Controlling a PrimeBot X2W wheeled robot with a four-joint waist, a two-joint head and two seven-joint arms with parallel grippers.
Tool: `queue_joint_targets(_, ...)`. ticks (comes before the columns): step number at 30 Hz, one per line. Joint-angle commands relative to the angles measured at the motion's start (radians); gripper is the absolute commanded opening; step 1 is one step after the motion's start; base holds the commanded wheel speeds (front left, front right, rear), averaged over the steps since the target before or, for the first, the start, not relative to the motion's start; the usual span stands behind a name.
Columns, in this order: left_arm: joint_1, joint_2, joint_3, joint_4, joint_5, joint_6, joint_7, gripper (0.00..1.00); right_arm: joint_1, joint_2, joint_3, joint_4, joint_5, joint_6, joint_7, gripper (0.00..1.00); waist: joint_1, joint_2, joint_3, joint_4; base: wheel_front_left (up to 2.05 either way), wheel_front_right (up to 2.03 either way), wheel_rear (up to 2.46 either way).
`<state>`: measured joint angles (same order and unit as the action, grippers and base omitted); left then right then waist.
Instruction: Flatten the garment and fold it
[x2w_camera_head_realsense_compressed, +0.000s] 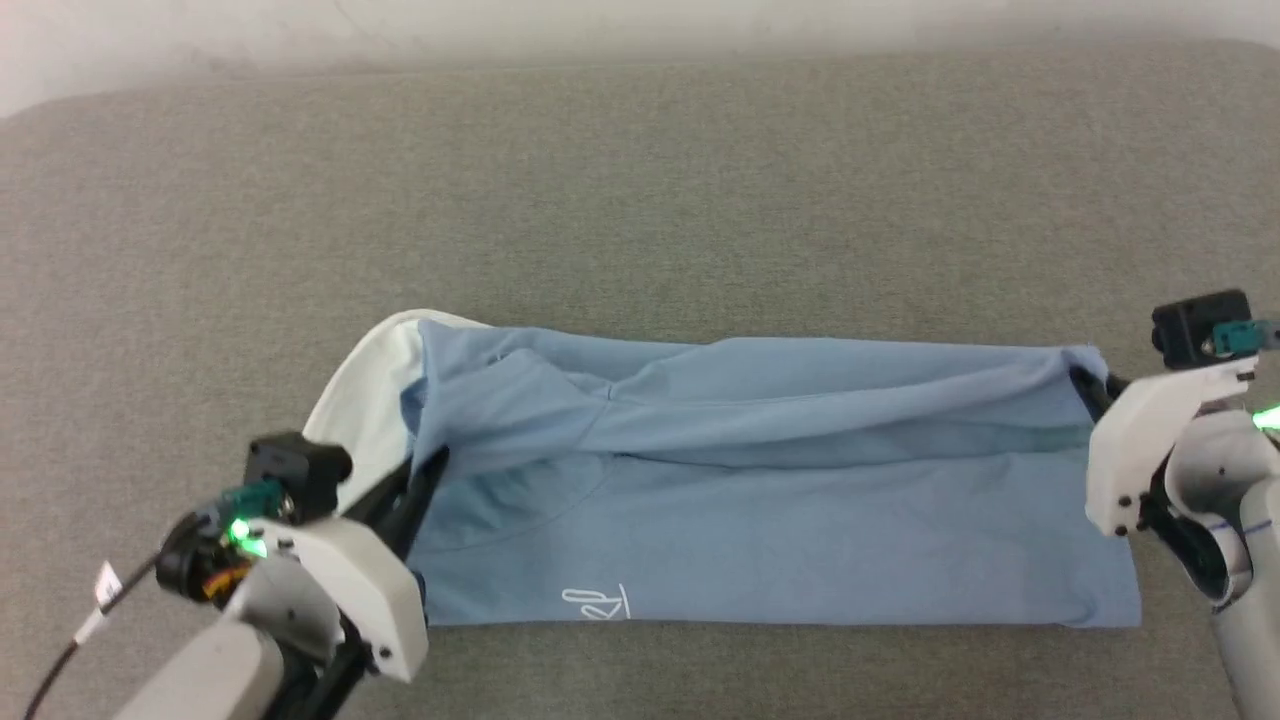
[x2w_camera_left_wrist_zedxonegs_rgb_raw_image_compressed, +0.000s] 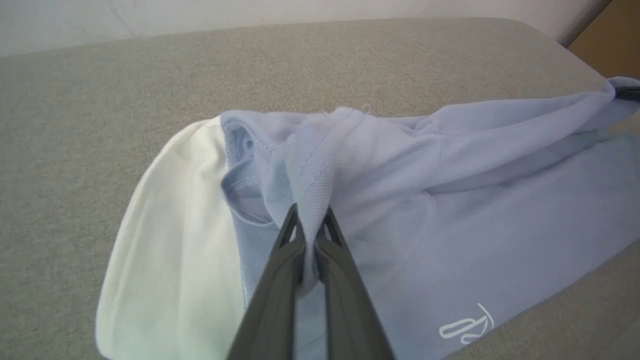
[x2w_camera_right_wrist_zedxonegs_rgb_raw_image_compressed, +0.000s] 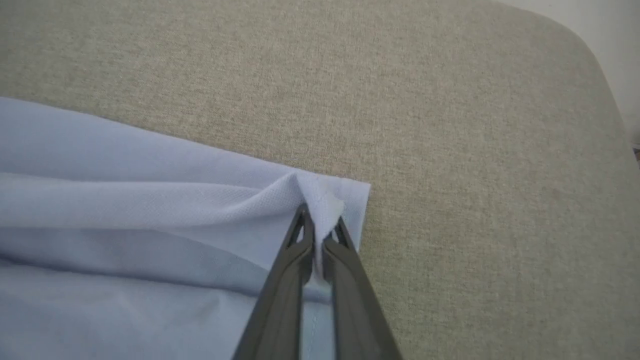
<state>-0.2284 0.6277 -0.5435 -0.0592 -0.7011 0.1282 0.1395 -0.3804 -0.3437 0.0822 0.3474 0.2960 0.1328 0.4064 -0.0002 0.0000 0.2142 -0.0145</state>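
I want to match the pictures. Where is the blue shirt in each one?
Head view: the shirt lies across the lower middle.
Left wrist view: centre and right, left gripper pinching a fold beside the white part.
Right wrist view: left half, right gripper pinching its corner.
Shared landmark: the grey cloth surface.

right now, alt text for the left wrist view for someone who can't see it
The left gripper is shut on a raised fold of the light blue polo shirt near its white part. The shirt lies across a grey fabric surface, with a small white logo at the lower right.
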Motion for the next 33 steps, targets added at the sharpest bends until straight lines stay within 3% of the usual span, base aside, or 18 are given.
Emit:
queue_joint_targets(1,0.016,-0.007,-0.001,-0.002,-0.007,0.008,-0.010,0.00,0.012,-0.001,-0.002,-0.001,-0.013,-0.002,0.006,0.00,0.0002,0.0000,0.001,0.006,0.00,0.00,0.00)
queue_joint_targets(12,0.070,-0.078,-0.086,0.130,-0.042,-0.044,0.001,0.00,0.029,0.018,0.037,0.095,-0.063,-0.002,0.055,0.00,0.0002,0.0000,0.021,0.019,0.00,0.00,0.00)
queue_joint_targets(13,0.070,-0.085,-0.090,0.143,-0.045,-0.047,0.000,0.29,0.031,0.022,0.036,0.104,-0.058,-0.002,0.067,0.01,0.0002,0.0000,0.018,0.020,0.00,0.00,0.00)
queue_joint_targets(14,0.069,-0.093,-0.092,0.152,-0.048,-0.051,-0.006,0.69,0.034,0.025,0.036,0.110,-0.051,-0.002,0.079,0.25,0.0002,0.0000,0.013,0.021,0.00,0.00,0.00)
queue_joint_targets(15,0.069,-0.101,-0.091,0.160,-0.052,-0.053,-0.015,1.00,0.036,0.026,0.037,0.108,-0.046,-0.002,0.084,0.86,0.0002,0.0000,0.008,0.022,0.00,0.00,0.00)
queue_joint_targets(16,0.070,-0.107,-0.090,0.166,-0.055,-0.054,-0.022,1.00,0.039,0.027,0.030,0.106,-0.039,-0.002,0.085,1.00,0.0002,0.0000,0.003,0.022,0.00,0.00,0.00)
queue_joint_targets(24,0.106,-0.159,-0.029,0.157,-0.072,-0.036,-0.193,1.00,0.118,0.067,-0.077,0.007,0.000,-0.002,0.030,1.00,0.0002,0.0000,-0.044,0.028,0.00,0.00,0.00)
queue_joint_targets(29,0.111,-0.195,0.031,0.149,-0.030,0.016,-0.351,1.00,0.186,0.136,-0.187,-0.086,0.009,-0.002,-0.051,1.00,0.0002,0.0000,-0.062,0.036,0.00,0.00,0.00)
queue_joint_targets(33,0.089,-0.228,0.095,0.142,0.029,0.052,-0.396,1.00,0.212,0.206,-0.277,-0.140,-0.008,-0.002,-0.118,1.00,0.0002,0.0000,-0.068,0.043,0.00,0.00,0.00)
